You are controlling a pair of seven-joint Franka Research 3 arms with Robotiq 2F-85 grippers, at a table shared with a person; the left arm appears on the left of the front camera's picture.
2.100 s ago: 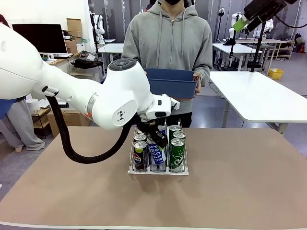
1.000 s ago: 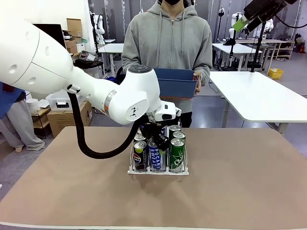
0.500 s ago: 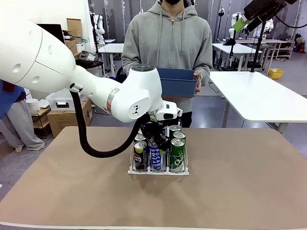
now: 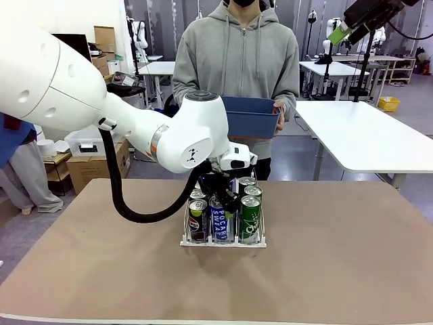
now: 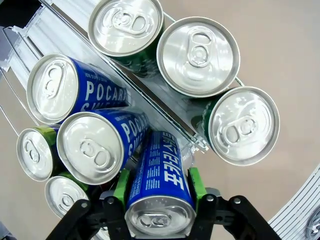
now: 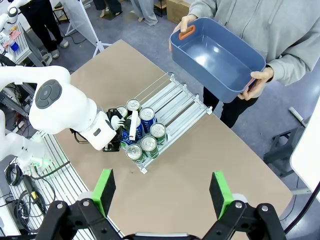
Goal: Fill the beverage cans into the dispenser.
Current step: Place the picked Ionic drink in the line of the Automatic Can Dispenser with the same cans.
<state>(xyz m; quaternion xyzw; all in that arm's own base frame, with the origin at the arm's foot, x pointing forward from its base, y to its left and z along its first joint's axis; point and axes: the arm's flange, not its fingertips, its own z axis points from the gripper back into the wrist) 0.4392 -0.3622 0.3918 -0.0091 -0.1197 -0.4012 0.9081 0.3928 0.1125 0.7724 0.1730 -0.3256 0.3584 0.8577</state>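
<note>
Left gripper (image 5: 159, 197): green pads of the fingers (image 5: 121, 186) clamped on both sides of a blue Pocari Sweat can (image 5: 161, 185), held tilted, silver top toward the wrist camera.

Just beyond the held can: two more blue cans (image 5: 97, 142) standing in the middle lane of the dispenser (image 5: 176, 126), the nearer one touching or almost touching the held can. To one side, across a clear divider, three green cans (image 5: 240, 125) in a row. To the other side, two further cans (image 5: 34, 152) with green rims. Clear dividers and neighbouring can tops close on both sides of the held can.

Front view: left gripper (image 4: 218, 188) low over the front of the dispenser (image 4: 223, 240), near the middle of the brown desk (image 4: 325, 264); front row Pepsi, Pocari, green.

Right gripper (image 6: 163, 194): fingers spread wide, empty, high above the desk.

Far side: person holding an empty blue bin (image 4: 250, 115) with both hands.
</note>
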